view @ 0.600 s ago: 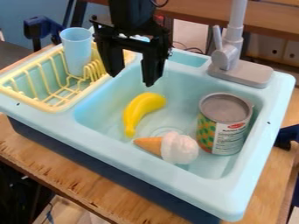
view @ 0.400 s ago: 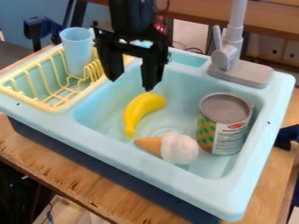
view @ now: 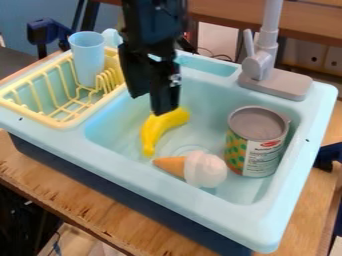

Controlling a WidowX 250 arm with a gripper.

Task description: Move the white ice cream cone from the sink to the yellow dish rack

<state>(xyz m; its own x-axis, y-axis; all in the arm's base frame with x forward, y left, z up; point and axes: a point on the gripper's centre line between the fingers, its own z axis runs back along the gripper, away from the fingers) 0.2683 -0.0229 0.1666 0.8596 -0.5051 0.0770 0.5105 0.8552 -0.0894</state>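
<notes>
The black gripper [view: 149,103] hangs over the left rear part of the sink basin, turned partly side-on, with its fingers apart and nothing visible between them. Just beneath it lies a yellow banana [view: 156,131] on the basin floor; the nearer finger overlaps the banana's upper end from this angle, and whether they touch I cannot tell. An ice cream cone [view: 200,168] with a white top rests on its side in front of the banana. To the right, a tin can [view: 258,142] stands upright against the basin's right side.
A yellow dish rack [view: 55,122] is set in the left part of the light blue sink [view: 170,186], with a blue cup [view: 87,57] upright at its back. The grey faucet [view: 266,75] rises from the rear right rim.
The gripper has turned and come lower, now covering part of the banana's upper end. Banana, cone, can and cup have stayed where they were.
</notes>
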